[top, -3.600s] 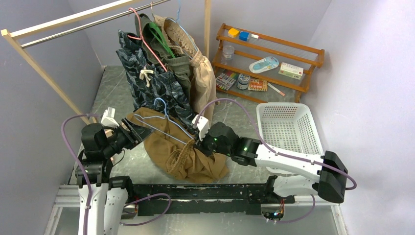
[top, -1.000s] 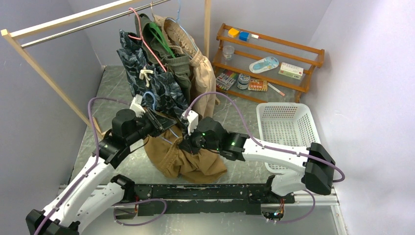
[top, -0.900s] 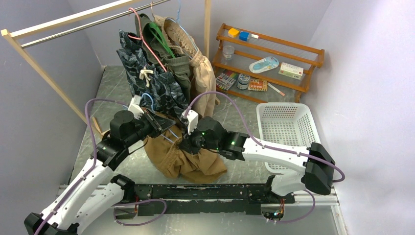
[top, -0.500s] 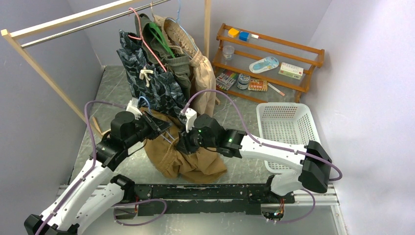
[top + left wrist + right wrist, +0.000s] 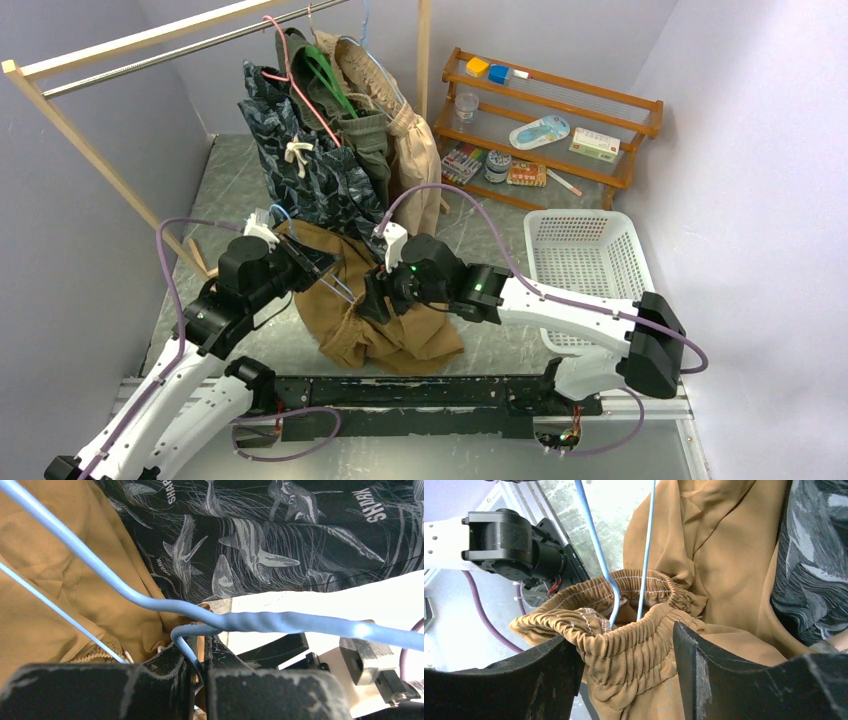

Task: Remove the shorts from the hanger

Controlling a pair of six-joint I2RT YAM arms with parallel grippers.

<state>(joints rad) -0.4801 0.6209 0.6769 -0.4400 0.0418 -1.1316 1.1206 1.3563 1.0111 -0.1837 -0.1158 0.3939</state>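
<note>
The tan-brown shorts (image 5: 392, 338) lie heaped on the table, still threaded on a blue wire hanger (image 5: 336, 284). My left gripper (image 5: 318, 268) is shut on the hanger (image 5: 280, 621) just below its twisted neck; in the left wrist view the wire runs down between the left gripper's (image 5: 200, 650) closed fingers. My right gripper (image 5: 626, 652) stands open with the gathered elastic waistband (image 5: 634, 640) between its fingers (image 5: 734, 675), which do not pinch it. The hanger's two wires (image 5: 594, 540) rise out of the waistband. Navy patterned (image 5: 310, 170), olive (image 5: 365, 135) and beige (image 5: 415, 150) shorts hang on the rail (image 5: 150, 55).
A white perforated basket (image 5: 590, 260) sits at the right of the table. Behind it stands a wooden shelf (image 5: 555, 105) holding small items. The rack's slanted wooden leg (image 5: 100, 160) runs down the left side. The navy shorts (image 5: 280, 535) hang just behind the left gripper.
My right gripper has opened and let go of the tan waistband, shifting slightly left. The left gripper has drawn the hanger left and toward the near edge.
</note>
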